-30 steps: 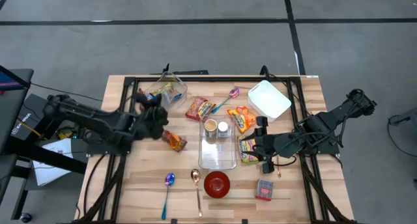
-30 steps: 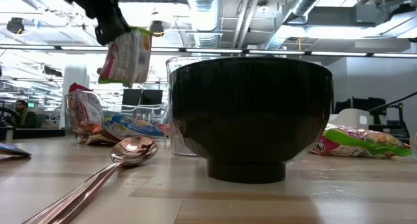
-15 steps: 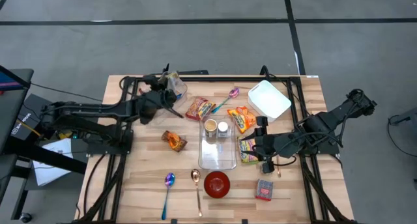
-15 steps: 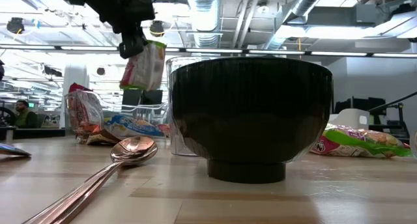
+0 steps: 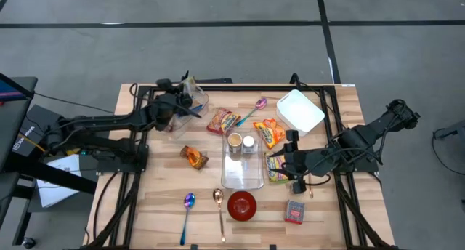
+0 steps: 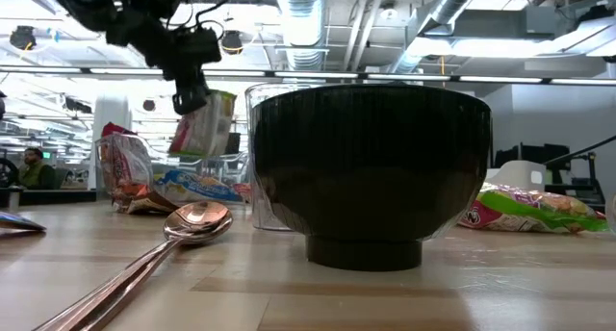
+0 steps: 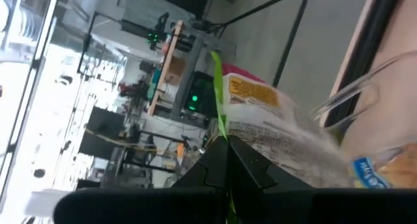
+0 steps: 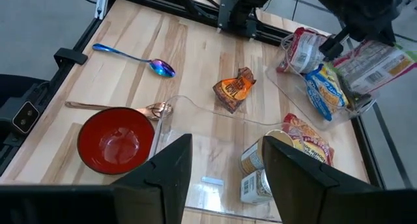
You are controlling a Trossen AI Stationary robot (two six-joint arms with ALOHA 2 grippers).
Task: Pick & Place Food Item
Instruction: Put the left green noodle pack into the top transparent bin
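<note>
My left gripper (image 5: 179,108) is at the table's far left, shut on a white-and-pink snack packet (image 6: 206,125) with a green edge. It holds the packet over a clear container (image 5: 192,101) that has other packets in it (image 8: 319,77). The left wrist view shows the packet (image 7: 273,120) beside the container's rim (image 7: 365,81). My right gripper (image 5: 289,161) hovers open and still at the right, above a green-and-pink packet (image 5: 277,170) lying flat on the table. Nothing is between its fingers (image 8: 225,172). My left gripper pinches the packet's green sealed edge (image 7: 220,123) between its two shut fingers, which come nearly level from the table's left. The packet hangs tilted below the fingers (image 6: 192,92), lifted clear of the table, at the clear container's rim.
An orange snack packet (image 5: 193,157) lies left of a clear tray (image 5: 242,174) holding two cans. A red bowl (image 5: 242,205), two spoons (image 5: 187,203) (image 5: 218,200) and a small box (image 5: 294,212) sit near the front edge. A white container (image 5: 299,110) and more packets (image 5: 223,121) lie at the far side.
My left gripper has swung from the middle left of the table toward the far edge and sunk a little, carrying the packet to the clear container. The packet stays hanging below the fingers, now lower and more tilted.
</note>
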